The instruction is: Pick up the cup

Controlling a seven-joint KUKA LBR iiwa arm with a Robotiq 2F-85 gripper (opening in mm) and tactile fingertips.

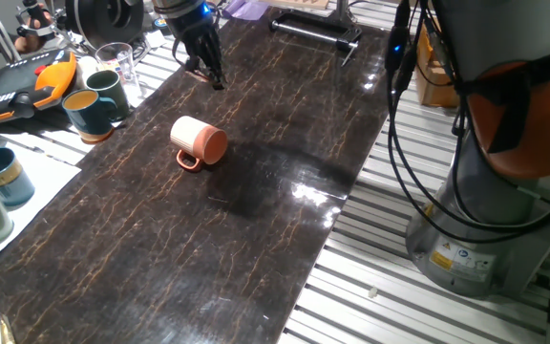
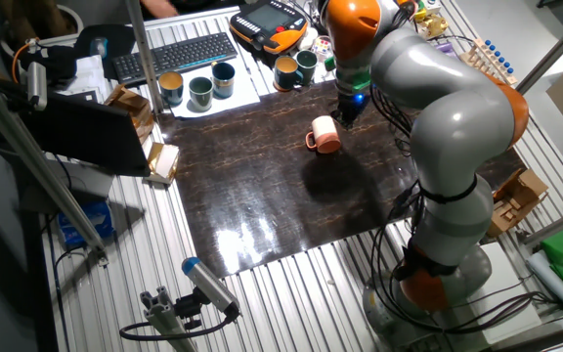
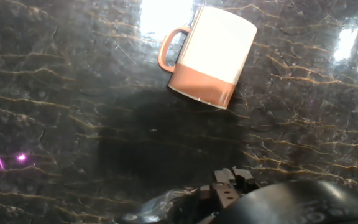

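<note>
Salmon-based cup (image 3: 211, 56) toppled, handle (image 3: 170, 48) leftward.

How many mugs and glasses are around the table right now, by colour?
Cream-and-orange cup, lying on its side on the dark tabletop: 1
Dark teal mugs: 5, three on the white sheet and two by the orange pendant
Clear glass: 1
Total: 7

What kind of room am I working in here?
Likely a robotics lab: a slotted metal bench under the dark tabletop, a teach pendant and a keyboard beside the mugs.
</note>
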